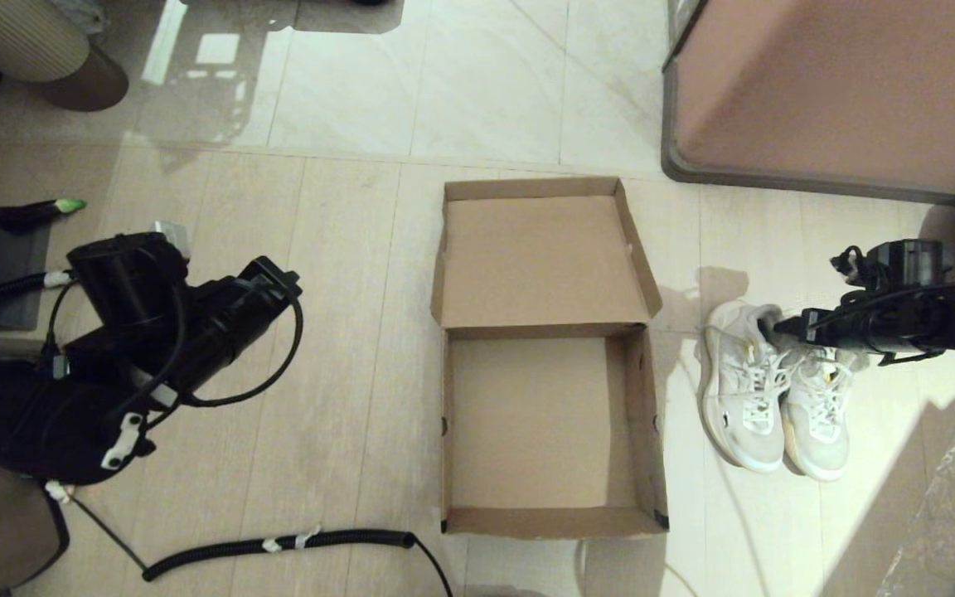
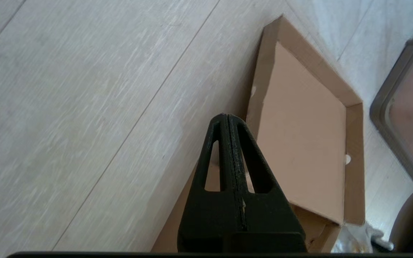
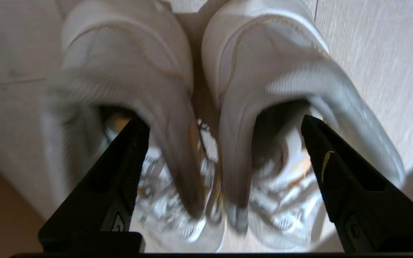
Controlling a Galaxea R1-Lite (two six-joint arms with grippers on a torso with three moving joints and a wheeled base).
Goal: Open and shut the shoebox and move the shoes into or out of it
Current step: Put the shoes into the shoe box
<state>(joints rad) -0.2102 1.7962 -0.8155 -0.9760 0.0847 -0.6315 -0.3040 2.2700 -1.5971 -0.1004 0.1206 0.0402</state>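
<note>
The shoebox (image 1: 540, 423) lies open on the pale floor (image 1: 336, 348) in the middle of the head view, its tray bare inside and its attached lid (image 1: 544, 257) folded back flat on the far side. No label or printing shows on the brown cardboard from any view. The left wrist view shows the lid's inner face and raised edges with small notches in the side flaps.

The shoes (image 1: 776, 390) stand side by side on the floor just right of the box, apart from it, toes toward the robot and heels away. Small dark marks sit on the sides of the uppers, too small to read as a brand.

The right gripper (image 3: 224, 150) is at the heel end of the pair, its fingers (image 3: 120, 172) spread wide, one tip at each shoe's heel opening, with the two inner heel walls between them; nothing is pinched.

The left gripper (image 2: 228, 143) hangs left of the box, well apart from the shoes, its fingers pressed together on nothing.

A large pinkish-brown panel (image 1: 842, 83) with a grey rim lies at the far right.
</note>
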